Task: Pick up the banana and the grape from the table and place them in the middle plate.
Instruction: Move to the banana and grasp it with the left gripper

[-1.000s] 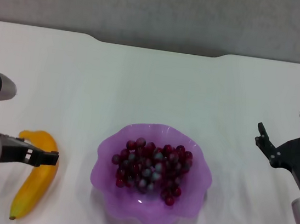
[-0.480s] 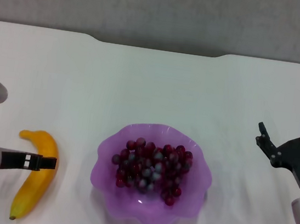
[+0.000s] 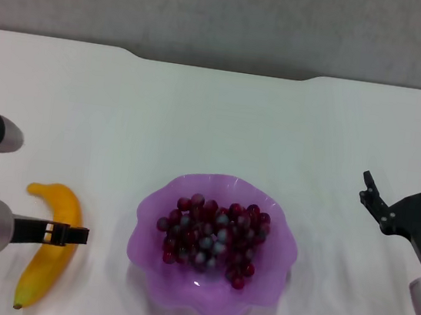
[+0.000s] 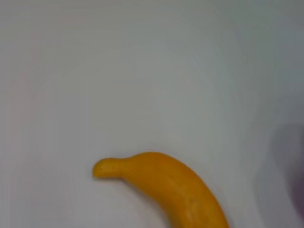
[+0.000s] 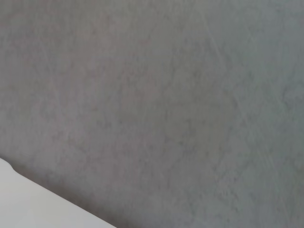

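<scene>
The yellow-orange banana [image 3: 37,278] lies on the white table [image 3: 199,125] at the near left, its curved end pointing away from me. The left wrist view shows that end of the banana [image 4: 175,185] close up. My left gripper [image 3: 68,234] hangs over the banana's middle and reaches across it toward the plate. The dark red grape [image 3: 212,235] bunch rests inside the purple middle plate [image 3: 207,301] with the wavy rim, at the near centre. My right gripper [image 3: 403,180] stands open and empty at the right, well away from the plate.
The table's far edge has a notch [image 3: 222,67] with grey floor beyond it. The right wrist view shows grey floor and a corner of the table [image 5: 28,204].
My left arm has drawn toward the near edge, and its gripper has slid a little along the banana toward its near end. Banana, grapes, plate and right arm have not moved.
</scene>
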You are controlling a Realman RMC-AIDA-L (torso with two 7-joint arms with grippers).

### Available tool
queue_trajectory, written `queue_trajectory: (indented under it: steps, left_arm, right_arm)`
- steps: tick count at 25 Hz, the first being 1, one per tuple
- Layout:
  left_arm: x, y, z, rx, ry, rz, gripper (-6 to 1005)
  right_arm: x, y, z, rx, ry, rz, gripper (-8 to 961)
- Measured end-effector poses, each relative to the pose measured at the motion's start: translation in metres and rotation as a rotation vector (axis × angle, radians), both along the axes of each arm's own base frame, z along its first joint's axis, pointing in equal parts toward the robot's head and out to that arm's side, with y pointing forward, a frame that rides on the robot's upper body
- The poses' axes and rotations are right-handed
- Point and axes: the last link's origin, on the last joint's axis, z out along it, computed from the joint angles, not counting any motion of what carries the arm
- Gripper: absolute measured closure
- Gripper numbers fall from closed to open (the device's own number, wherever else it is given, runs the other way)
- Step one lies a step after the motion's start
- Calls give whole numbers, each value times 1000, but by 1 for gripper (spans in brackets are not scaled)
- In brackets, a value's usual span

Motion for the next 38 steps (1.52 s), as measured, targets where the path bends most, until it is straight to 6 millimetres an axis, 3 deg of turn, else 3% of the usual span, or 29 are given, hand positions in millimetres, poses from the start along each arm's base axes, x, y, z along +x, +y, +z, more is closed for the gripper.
queue_trajectory:
  steps: [13, 38]
  left_arm:
    - [-7, 6, -15, -15, 19, -6, 105]
    - [-13, 9, -27, -28, 26, -14, 151]
  right_arm:
    - [-3, 0, -2, -1, -23, 16, 45]
    - [-3, -1, -1, 3, -29, 18, 45]
